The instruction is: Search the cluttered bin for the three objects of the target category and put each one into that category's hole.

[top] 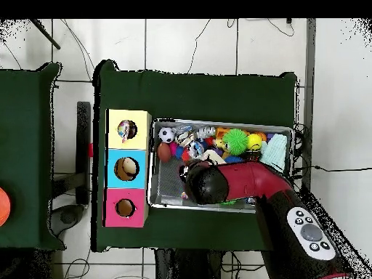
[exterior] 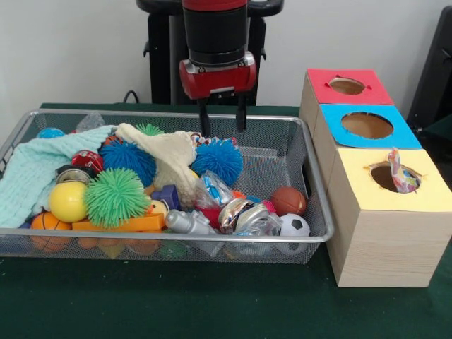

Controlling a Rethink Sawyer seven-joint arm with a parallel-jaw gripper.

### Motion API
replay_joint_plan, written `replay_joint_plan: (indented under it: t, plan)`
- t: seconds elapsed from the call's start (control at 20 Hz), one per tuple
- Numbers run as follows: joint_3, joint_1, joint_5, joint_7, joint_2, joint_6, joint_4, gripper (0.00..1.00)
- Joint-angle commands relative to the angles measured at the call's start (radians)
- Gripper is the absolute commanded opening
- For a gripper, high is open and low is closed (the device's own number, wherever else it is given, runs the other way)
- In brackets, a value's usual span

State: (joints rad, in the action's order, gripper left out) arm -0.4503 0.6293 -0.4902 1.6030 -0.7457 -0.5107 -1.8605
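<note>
Bin point(exterior: 176, 244) lower left; end effector point(exterior: 222, 121) spread, empty, above upper-middle clutter. Patterned piece point(exterior: 401, 174) caught in yellow hole point(exterior: 390, 176). Risk: blue ball point(exterior: 219, 159) grabbed instead.

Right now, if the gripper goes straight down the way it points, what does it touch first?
Probably the blue spiky ball or the cream cloth beside it. The open gripper hangs over the back of the bin, but depth is unclear from the front.
</note>
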Motion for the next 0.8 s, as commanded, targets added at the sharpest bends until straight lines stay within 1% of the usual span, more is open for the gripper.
replay_joint_plan:
  t: [0.05,0.15,0.3,0.55,0.8]
  plan:
    - [0.072,0.010,0.016,0.164,-0.013,0.064,-0.091,1.00]
    - [0.109,-0.014,-0.011,0.176,0.010,0.080,-0.073,1.00]
    - [0.196,-0.073,-0.038,0.237,0.031,0.111,-0.056,1.00]
    - [0.264,-0.102,-0.033,0.250,0.078,0.185,-0.059,1.00]
    - [0.308,-0.108,-0.022,0.220,0.143,0.249,-0.045,1.00]
